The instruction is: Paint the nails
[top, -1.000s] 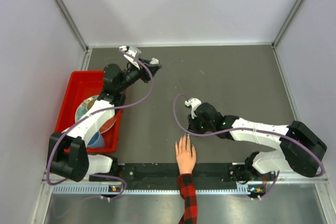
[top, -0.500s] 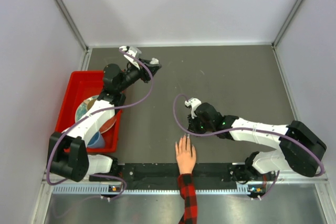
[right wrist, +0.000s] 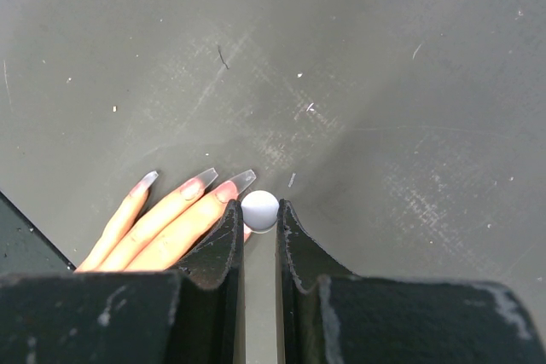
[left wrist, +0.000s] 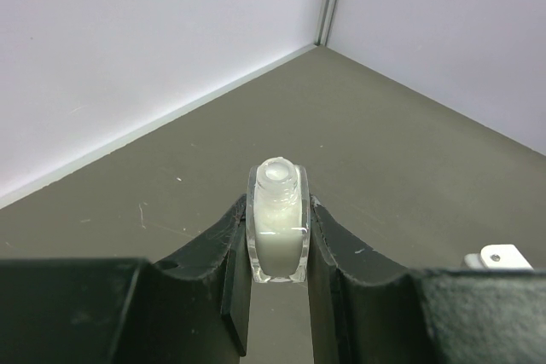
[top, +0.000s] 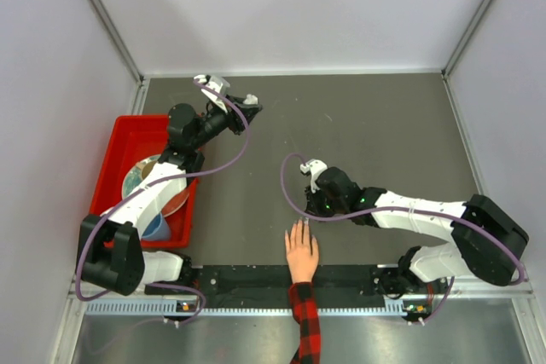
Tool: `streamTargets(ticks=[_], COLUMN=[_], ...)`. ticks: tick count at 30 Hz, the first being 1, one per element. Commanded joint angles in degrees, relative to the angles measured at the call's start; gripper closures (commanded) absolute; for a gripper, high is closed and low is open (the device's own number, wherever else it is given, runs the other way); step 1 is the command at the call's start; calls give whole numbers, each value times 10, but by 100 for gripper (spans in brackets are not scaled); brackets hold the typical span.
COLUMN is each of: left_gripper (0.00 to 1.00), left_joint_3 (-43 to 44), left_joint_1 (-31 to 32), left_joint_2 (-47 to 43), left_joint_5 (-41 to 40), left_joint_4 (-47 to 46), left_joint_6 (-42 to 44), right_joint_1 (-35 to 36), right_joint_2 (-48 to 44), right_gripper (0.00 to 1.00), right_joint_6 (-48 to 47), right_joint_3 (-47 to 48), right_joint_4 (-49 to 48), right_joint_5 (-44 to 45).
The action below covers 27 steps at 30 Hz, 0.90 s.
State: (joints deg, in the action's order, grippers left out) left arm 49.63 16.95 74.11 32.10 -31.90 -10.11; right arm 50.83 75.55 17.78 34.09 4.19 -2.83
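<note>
The left claw (left wrist: 277, 210) pinches a small clear bottle (left wrist: 277, 226) of white liquid, its mouth uncapped, held up over the far left of the table (top: 384, 125). The right claw (right wrist: 259, 208) is pinched on a white knob (right wrist: 259, 210) just beside the nails (right wrist: 243, 181), which are long and pale. The right wrist view alone shows them clearly. Only the top view shows the whole hand (top: 301, 253) lying flat near the middle of the near edge, with its plaid sleeve (top: 304, 321), and a red bin (top: 119, 147) of dishes at left.
</note>
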Motion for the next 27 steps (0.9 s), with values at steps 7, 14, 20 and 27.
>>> streamTargets(ticks=[7,14,20,27], left_gripper=[100,100,100,100], left_joint_3=[23,23,23,23], left_joint_1=[-3,-3,-3,-3], left_joint_2=[-18,-19,-19,-19], left_joint_5=[-1,-2,-1,-1], left_joint_4=[-26,-25,-25,-24], left_joint_6=[8,10,9,9], right_joint_1=[-6,-10,-12,-14], right_joint_2=[5,8,12,14], right_gripper=[100,100,100,100], right_joint_6=[-4,-7,-12,-15], right_joint_3=[23,26,30,33], right_joint_4=[-25,-29,-31,-32], right_joint_5=[7,6,5,4])
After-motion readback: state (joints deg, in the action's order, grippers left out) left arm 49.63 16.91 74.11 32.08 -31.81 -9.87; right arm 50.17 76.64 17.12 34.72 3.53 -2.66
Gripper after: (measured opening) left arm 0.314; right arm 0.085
